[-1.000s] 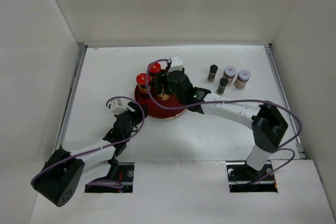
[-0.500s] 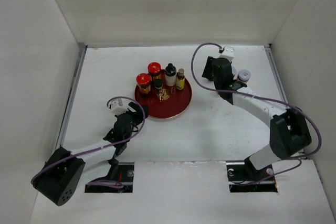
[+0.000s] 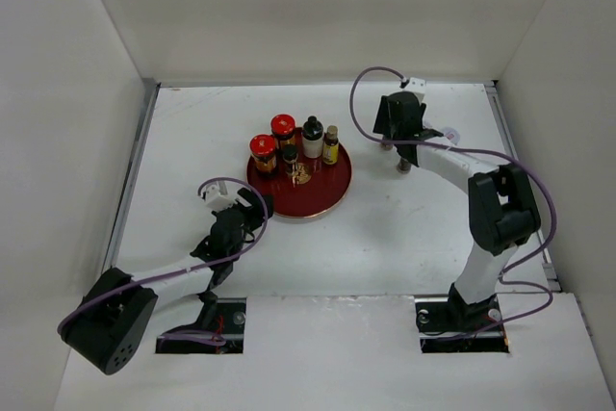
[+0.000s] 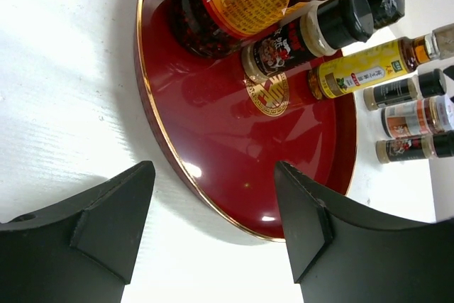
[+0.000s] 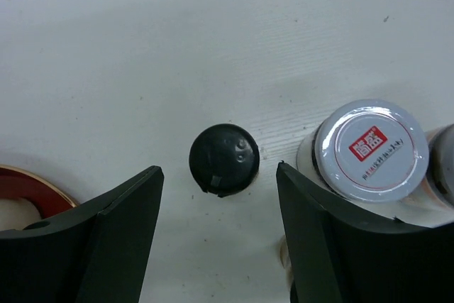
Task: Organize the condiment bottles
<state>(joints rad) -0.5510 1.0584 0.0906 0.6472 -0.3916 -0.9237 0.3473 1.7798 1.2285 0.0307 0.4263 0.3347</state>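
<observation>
Five condiment bottles are gathered on the red tray, left of centre. The right end effector has been swung from there to the upper right, spread wide over a black-capped bottle, likely picked next; the left end effector is held apart, empty.

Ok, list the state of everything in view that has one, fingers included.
Left fingers, open, empty.
Right fingers, open, empty.
Slim black-capped dark bottle under them, upright, ungripped.
Silver-lidded jar beside it, upright.
Round red tray, holding five bottles.
Two red-capped dark jars, upright on tray.
White-bodied bottle, yellow-labelled bottle, small dark bottle, upright on tray.
</observation>
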